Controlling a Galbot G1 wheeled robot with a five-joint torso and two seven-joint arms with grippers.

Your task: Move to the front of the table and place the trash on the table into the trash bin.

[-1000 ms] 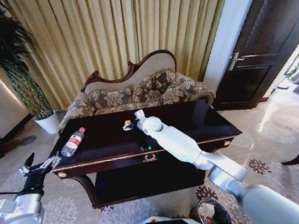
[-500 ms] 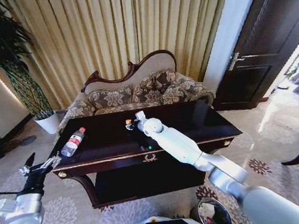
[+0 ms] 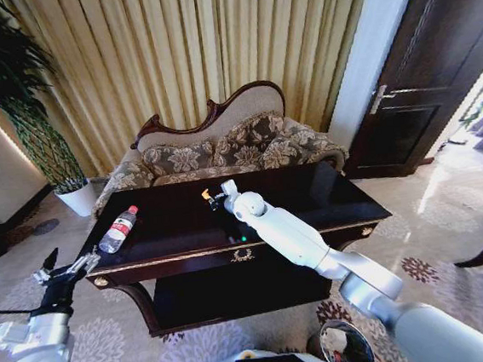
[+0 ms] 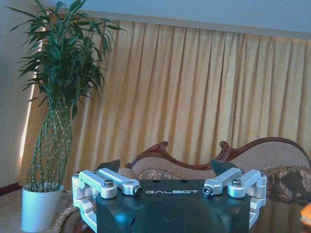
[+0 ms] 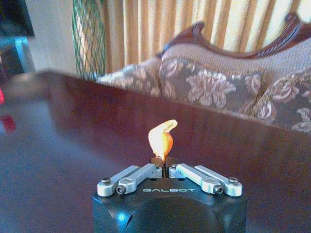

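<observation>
Our right arm (image 3: 291, 232) is a run of smooth white glossy shells, rounded at each joint, with a silver-grey metal ring between the lower segments and a small green light on its underside. Our left arm (image 3: 29, 360) has the same white shells and a grey collar, with a thin black cable beside it. Each pincer, the left pincer (image 4: 165, 167) and the right pincer (image 5: 164, 165), has a matte black block body printed "GALBOT" in pale letters, silver aluminium linkage bars fastened with dark round screws, and black fingertips (image 4: 111, 165).
</observation>
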